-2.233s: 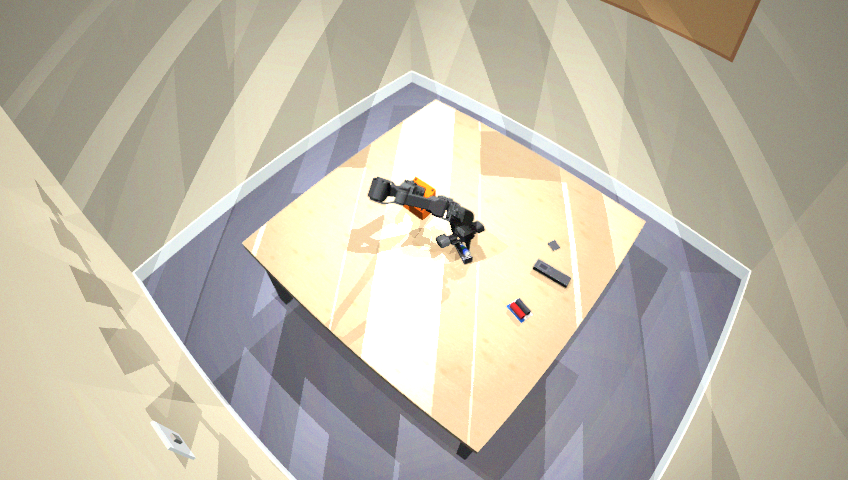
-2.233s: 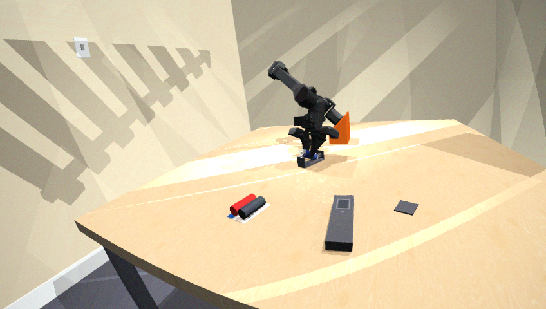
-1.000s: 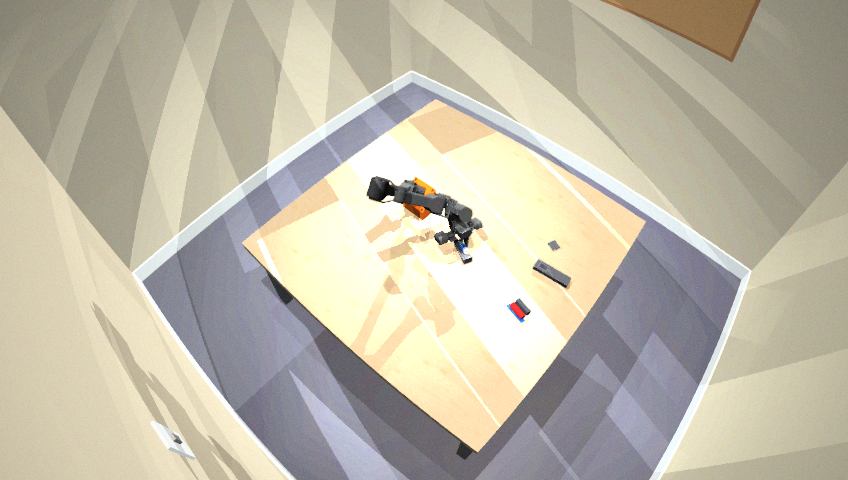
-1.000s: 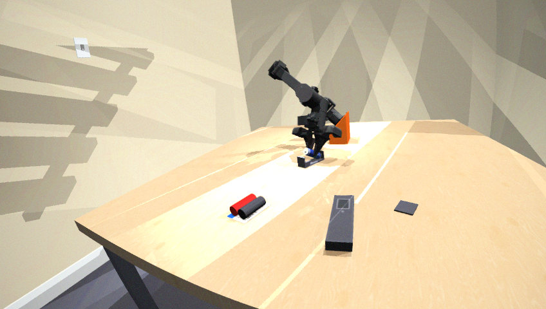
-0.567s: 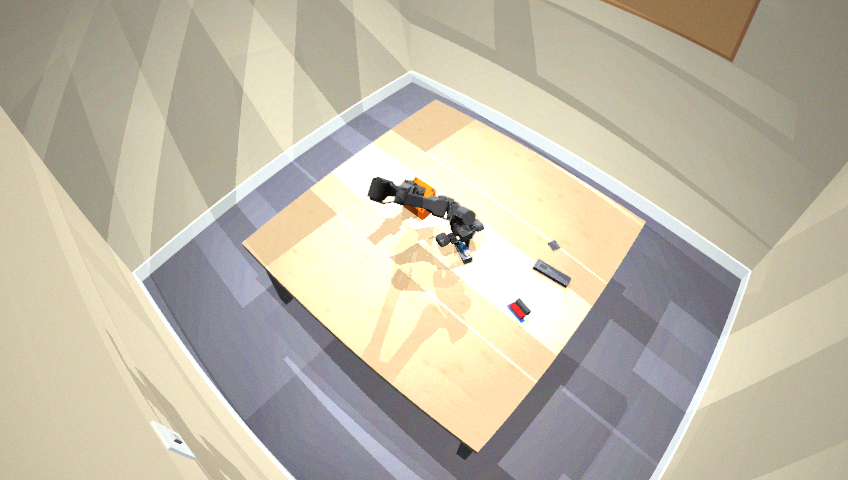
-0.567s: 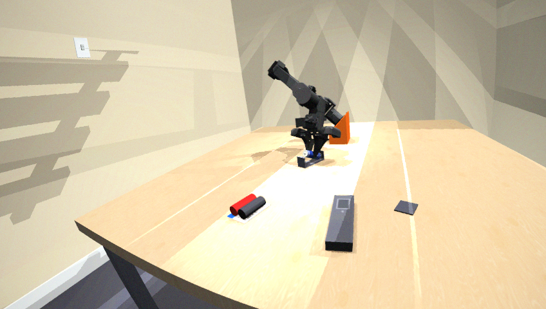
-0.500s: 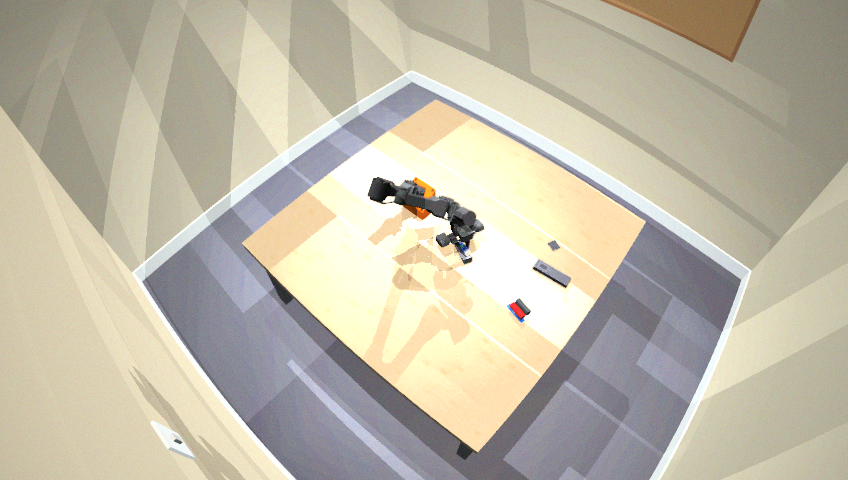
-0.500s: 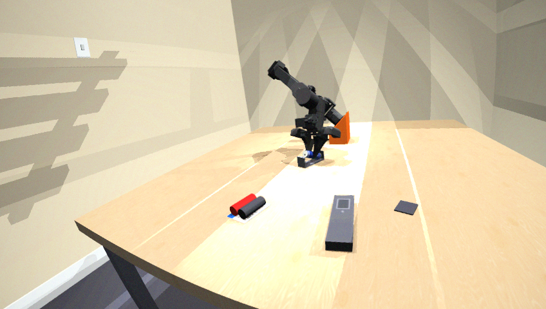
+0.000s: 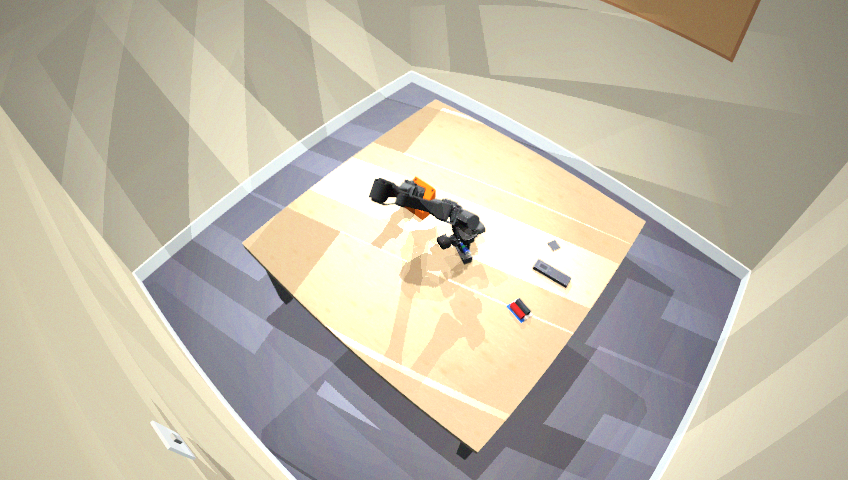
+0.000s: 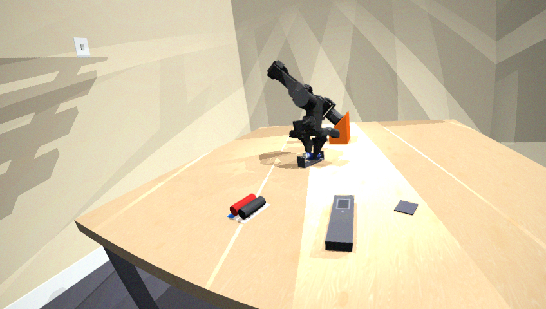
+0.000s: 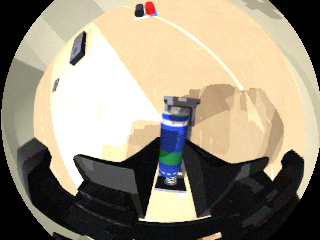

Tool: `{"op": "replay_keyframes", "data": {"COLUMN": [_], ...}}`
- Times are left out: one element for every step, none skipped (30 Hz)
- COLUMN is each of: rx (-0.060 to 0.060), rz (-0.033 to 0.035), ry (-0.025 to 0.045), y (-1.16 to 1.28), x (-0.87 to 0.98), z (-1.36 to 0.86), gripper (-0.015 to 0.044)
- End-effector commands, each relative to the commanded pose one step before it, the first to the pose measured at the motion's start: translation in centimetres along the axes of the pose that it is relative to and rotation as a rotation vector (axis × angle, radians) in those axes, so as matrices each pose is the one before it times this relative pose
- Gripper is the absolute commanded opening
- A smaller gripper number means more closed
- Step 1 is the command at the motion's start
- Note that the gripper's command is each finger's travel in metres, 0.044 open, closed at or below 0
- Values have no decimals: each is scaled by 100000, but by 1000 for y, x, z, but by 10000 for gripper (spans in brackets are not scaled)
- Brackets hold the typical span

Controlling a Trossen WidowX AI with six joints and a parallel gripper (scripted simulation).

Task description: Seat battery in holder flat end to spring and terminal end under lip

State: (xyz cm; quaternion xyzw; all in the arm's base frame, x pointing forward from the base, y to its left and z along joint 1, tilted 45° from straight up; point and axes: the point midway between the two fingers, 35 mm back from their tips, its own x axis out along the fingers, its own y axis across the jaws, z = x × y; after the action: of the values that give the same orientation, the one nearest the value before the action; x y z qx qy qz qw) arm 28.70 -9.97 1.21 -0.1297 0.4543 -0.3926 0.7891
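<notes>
The blue battery (image 9: 464, 248) (image 10: 307, 156) (image 11: 172, 140) with a green band lies lengthwise over the dark holder (image 9: 468, 259) (image 10: 303, 162) (image 11: 194, 102). My gripper (image 10: 313, 154) (image 11: 171, 141) is shut on the battery, one finger on each side. In the wrist view the silver terminal end is by the holder's far end wall, and the flat end is just above the coiled spring (image 11: 171, 181) at the near end. In the exterior view the battery shows at about the height of the end walls. Its exact height, and whether it touches the spring or lip, I cannot tell.
A red cylinder (image 9: 517, 311) (image 10: 242, 204) (image 11: 150, 8) and a black cylinder (image 10: 252, 207) (image 11: 139, 10) lie together. A dark remote-like bar (image 9: 551, 273) (image 10: 340, 225) (image 11: 77, 48) and a small dark square (image 9: 554, 245) (image 10: 405, 207) lie nearby. The orange block (image 10: 340, 134) is at my base.
</notes>
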Motion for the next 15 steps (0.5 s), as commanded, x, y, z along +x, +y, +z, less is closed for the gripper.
{"op": "replay_keyframes", "data": {"rx": [-386,81,83,84,93,95,96,98,100,101,103,105,106,115,117], "rz": [1587,11,8,6,6,4,1,-1,-3,-6,-8,-10,-13,-2,-4], "ry": [3947,603,605,606,615,617,618,620,621,623,624,626,627,643,645], "y": [356,-2,-3,-4,-7,-8,-9,-9,-10,-11,-12,-13,-14,-19,-20], "x": [266,22,21,20,19,19,18,17,16,15,14,13,12,11,10], "z": [-468,10,10,10,9,9,8,8,8,8,8,8,7,6,6], "gripper": [84,84,84,84,84,84,84,84,84,84,84,84,84,84,84]}}
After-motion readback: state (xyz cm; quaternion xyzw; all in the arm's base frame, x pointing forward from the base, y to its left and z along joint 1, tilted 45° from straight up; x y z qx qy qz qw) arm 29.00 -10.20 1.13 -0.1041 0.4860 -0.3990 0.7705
